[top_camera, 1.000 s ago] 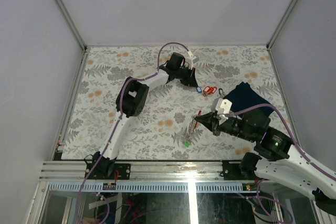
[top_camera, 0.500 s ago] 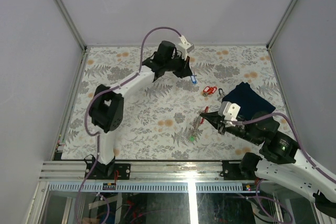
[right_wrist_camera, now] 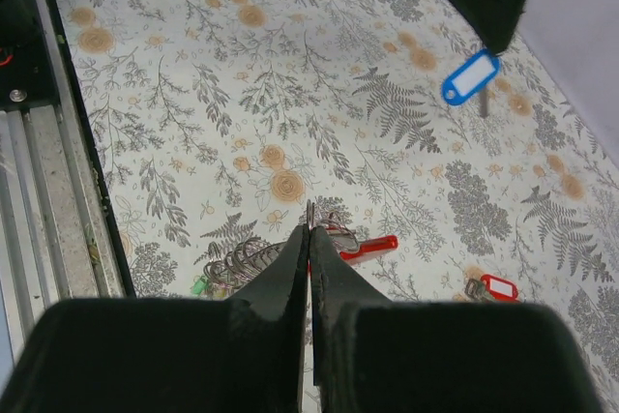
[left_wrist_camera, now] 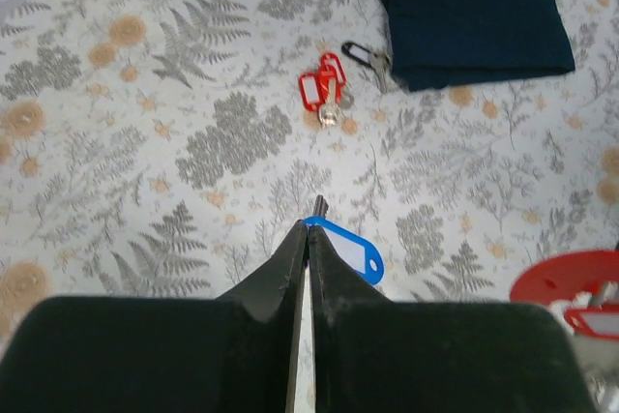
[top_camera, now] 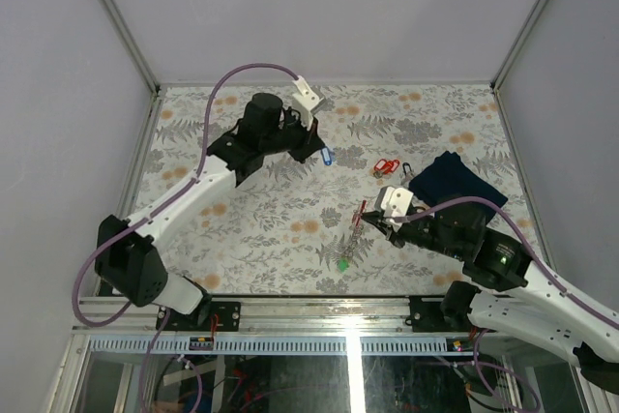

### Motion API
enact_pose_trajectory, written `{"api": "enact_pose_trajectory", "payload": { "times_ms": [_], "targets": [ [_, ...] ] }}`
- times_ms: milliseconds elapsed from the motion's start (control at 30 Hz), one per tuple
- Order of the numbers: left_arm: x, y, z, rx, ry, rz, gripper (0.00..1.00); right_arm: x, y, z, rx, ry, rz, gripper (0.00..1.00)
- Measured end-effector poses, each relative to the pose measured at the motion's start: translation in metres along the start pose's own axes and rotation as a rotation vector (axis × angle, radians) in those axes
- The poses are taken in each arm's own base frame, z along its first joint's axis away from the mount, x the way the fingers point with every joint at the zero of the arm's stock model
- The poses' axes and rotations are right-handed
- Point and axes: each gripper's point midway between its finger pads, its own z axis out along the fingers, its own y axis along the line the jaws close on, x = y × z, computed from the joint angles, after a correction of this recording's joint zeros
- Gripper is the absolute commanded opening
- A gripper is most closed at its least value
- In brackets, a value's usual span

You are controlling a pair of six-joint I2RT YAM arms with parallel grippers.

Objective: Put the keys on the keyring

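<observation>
- The left tool (left_wrist_camera: 308,231) is pinched shut on the blue-tagged key (left_wrist_camera: 350,251). It holds the key above the far middle of the tabletop (top_camera: 242,229). The metal tip pokes out past the fingertips, probably so that the free end can be offered to a ring.
- The right tool (right_wrist_camera: 309,237) is also closed, clamped on the keyring (right_wrist_camera: 242,260) near the right of the tabletop. A red tag (right_wrist_camera: 372,245) sits just beside the fingertips. Loops of wire trail away to a green tag (right_wrist_camera: 197,286) on the near side.
- I cannot tell whether that trailing bunch hangs free or rests on the tabletop.
- Gripping the ring at one spot likely steadies it as a fixed target while the other arm brings the key across.
- The two tools are well apart, so the threading step looks not yet begun.
- A red-tagged key (left_wrist_camera: 324,94) lies loose on the far right of the tabletop. It is near the navy cloth (left_wrist_camera: 474,12) and seems to be waiting its turn.
</observation>
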Motion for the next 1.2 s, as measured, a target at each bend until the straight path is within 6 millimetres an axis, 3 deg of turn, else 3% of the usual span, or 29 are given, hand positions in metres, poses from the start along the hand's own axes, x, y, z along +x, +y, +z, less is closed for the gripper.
{"api": "enact_pose_trajectory", "payload": {
  "times_ms": [100,200,300,500,600,800,1000,1200],
  "targets": [
    [0.015,-0.013,-0.015,0.009,0.024,0.012,0.0,-0.001,-0.001,0.0,0.008,-0.004,-0.001,0.0],
    [0.044,-0.031,-0.022,0.04,0.078,0.01,0.0,-0.002,-0.001,0.0,0.007,-0.008,-0.001,0.0],
    [0.087,-0.054,-0.024,0.091,0.159,-0.033,0.0,-0.003,0.0,-0.003,0.0,-0.016,-0.001,0.0],
    [0.198,-0.095,-0.023,0.145,0.366,-0.191,0.0,-0.001,0.01,-0.011,-0.045,-0.014,0.011,0.0],
    [0.229,-0.102,-0.017,0.137,0.411,-0.255,0.0,0.0,0.014,-0.011,-0.062,-0.014,0.02,0.0],
    [0.256,-0.089,-0.003,0.054,0.397,-0.331,0.01,0.006,0.02,-0.008,-0.089,0.005,0.033,0.0],
    [0.263,-0.082,0.005,0.005,0.368,-0.365,0.25,0.013,0.021,-0.005,-0.095,0.023,0.039,0.0],
    [0.257,-0.075,0.007,-0.035,0.34,-0.374,0.31,0.018,0.023,-0.004,-0.098,0.034,0.042,0.0]
  ]
}}
